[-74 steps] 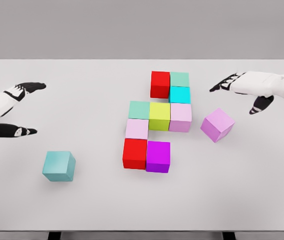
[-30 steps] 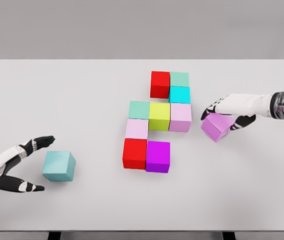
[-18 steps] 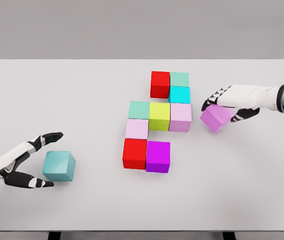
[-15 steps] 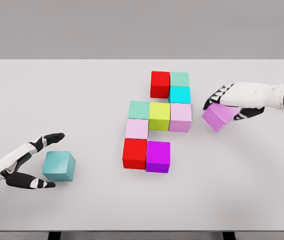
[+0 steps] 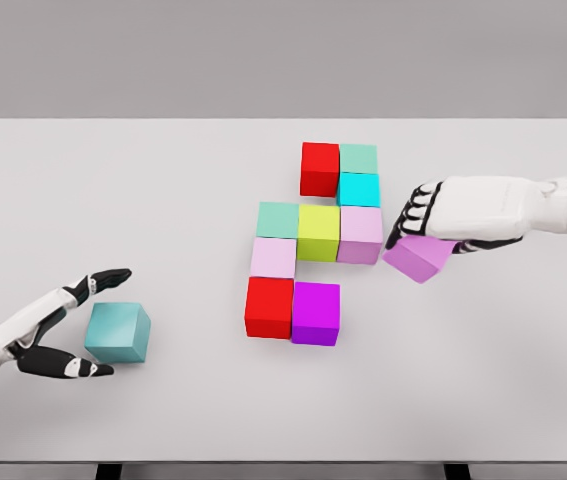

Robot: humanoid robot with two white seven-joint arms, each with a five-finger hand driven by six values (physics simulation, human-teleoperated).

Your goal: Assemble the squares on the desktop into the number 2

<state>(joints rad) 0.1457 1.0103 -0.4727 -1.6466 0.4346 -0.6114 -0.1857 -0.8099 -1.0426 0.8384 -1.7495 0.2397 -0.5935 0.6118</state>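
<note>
— Surface and room?
— White table (image 5: pixel 163 180), plain grey wall behind. Nine coloured blocks (image 5: pixel 317 232) clustered mid-table.

— Right hand?
— Right hand (image 5: pixel 450 218) curled over tilted violet block (image 5: pixel 418 256), gripping it just beside the cluster's right edge.

— Left hand?
— Left hand (image 5: pixel 63 330) low at left, fingers spread around teal block (image 5: pixel 118 332), thumb below, apparently not touching.

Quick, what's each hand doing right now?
Left hand: open, beside the teal cube, holding nothing.
Right hand: shut on the lilac cube.
</note>
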